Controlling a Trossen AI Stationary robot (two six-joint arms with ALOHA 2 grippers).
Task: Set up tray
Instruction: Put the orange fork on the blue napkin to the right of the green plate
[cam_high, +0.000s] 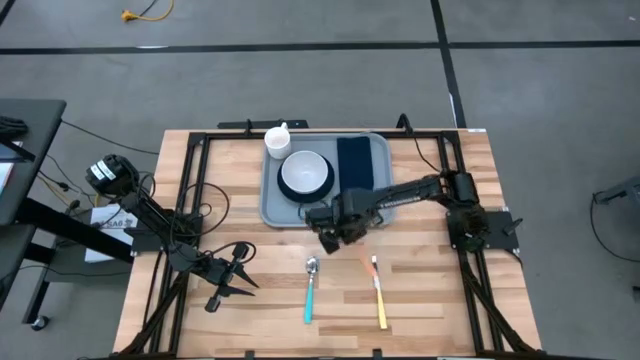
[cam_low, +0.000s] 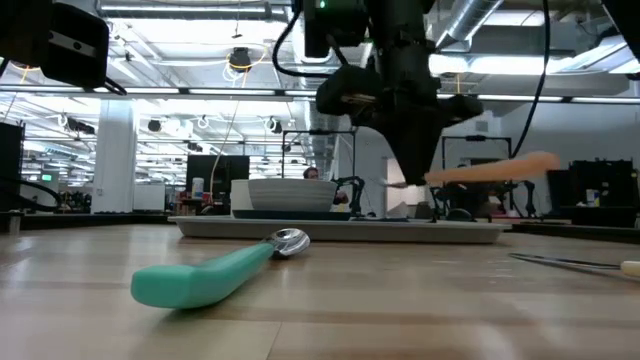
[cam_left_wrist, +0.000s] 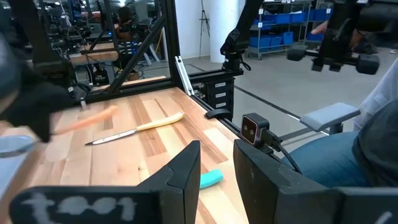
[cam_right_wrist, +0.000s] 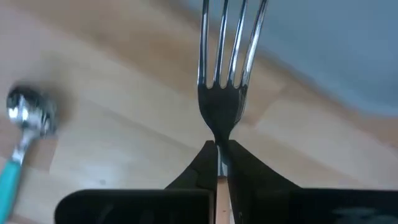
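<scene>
The right claw (cam_right_wrist: 219, 152), clamped on the fork (cam_right_wrist: 227, 74) just off the tray (cam_high: 272, 205), must next carry it onto the tray, while the left claw (cam_high: 222, 290) waits apart over the bench (cam_high: 440, 300).

You get bright, even overhead light from the ceiling strips (cam_low: 150, 12). Motion blur smears the orange handle (cam_low: 495, 168), and beside it the right claw sits soft, too near the lens.

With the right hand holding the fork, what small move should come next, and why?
Probably carry the fork over the tray rim and lower it. The right hand grips it above bare wood beside the tray, which already holds the bowl and napkin.
</scene>
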